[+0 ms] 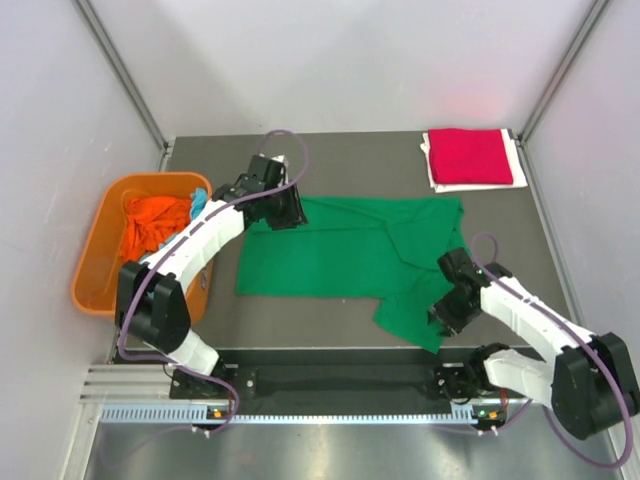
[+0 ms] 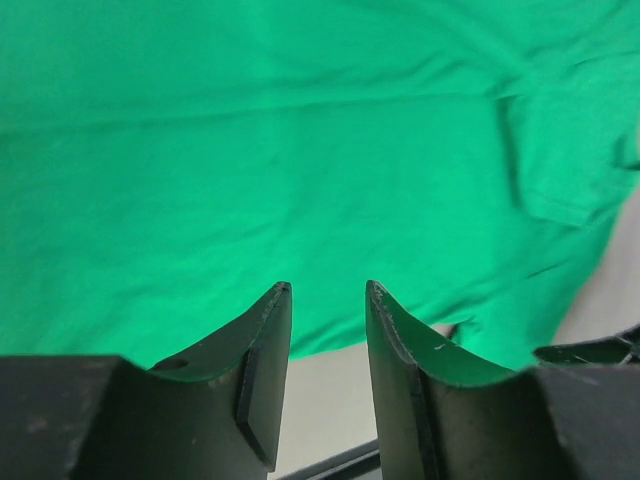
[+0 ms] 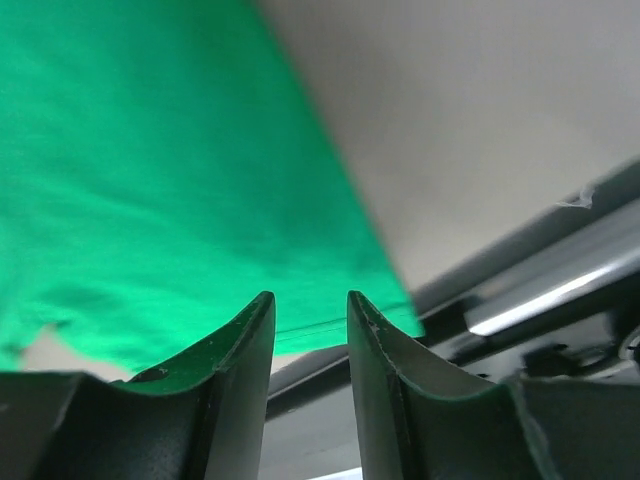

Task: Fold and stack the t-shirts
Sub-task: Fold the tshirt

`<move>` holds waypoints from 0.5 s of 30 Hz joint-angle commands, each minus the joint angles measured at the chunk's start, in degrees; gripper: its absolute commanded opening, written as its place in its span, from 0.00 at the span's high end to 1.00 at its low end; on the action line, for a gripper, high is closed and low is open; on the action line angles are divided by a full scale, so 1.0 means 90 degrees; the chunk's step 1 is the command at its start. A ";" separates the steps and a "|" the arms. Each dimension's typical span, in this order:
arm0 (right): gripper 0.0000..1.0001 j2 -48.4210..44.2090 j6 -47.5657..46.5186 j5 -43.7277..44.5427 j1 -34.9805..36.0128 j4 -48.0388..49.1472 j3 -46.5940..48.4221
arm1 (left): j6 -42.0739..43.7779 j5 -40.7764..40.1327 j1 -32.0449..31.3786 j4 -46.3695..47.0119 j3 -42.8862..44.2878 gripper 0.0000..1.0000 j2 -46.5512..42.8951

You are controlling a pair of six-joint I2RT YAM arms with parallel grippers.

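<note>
A bright green t-shirt lies spread across the middle of the table, one flap folded over at its right end. My left gripper hovers at the shirt's far left corner. In the left wrist view the gripper is open over the cloth's edge with nothing between its fingers. My right gripper sits at the shirt's near right part. In the right wrist view it is open and empty just off the green hem. A folded crimson t-shirt rests at the back right.
An orange plastic tub stands at the left edge, holding a crumpled orange t-shirt and a bit of light blue cloth. A white t-shirt lies under the crimson shirt. Grey walls enclose the table.
</note>
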 commanded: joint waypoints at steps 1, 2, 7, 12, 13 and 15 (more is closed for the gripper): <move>0.65 -0.0500 0.0821 -0.0017 0.0320 -0.0326 -0.0371 | 0.0173 0.0028 0.0013 -0.0058 -0.0254 0.59 -0.0348; 0.65 -0.0618 0.0920 -0.0008 0.0418 -0.0423 -0.0440 | 0.0173 -0.0069 0.0013 -0.0087 -0.0293 0.59 -0.0407; 0.65 -0.1126 0.1408 0.0051 0.0907 -0.0677 -0.0617 | 0.0056 -0.0625 0.0033 -0.0369 -0.0401 0.60 -0.0446; 0.65 -0.1000 0.1546 0.0060 0.1199 -0.0687 -0.0705 | -0.0042 -0.1329 0.0033 -0.0615 -0.0333 0.60 -0.0388; 0.65 -0.1000 0.1652 0.0080 0.1258 -0.0629 -0.0763 | -0.0062 -0.1359 0.0033 -0.0634 -0.0352 0.60 -0.0407; 0.65 -0.0990 0.1751 0.0071 0.1365 -0.0551 -0.0841 | -0.0100 -0.1485 0.0033 -0.0634 -0.0391 0.60 -0.0465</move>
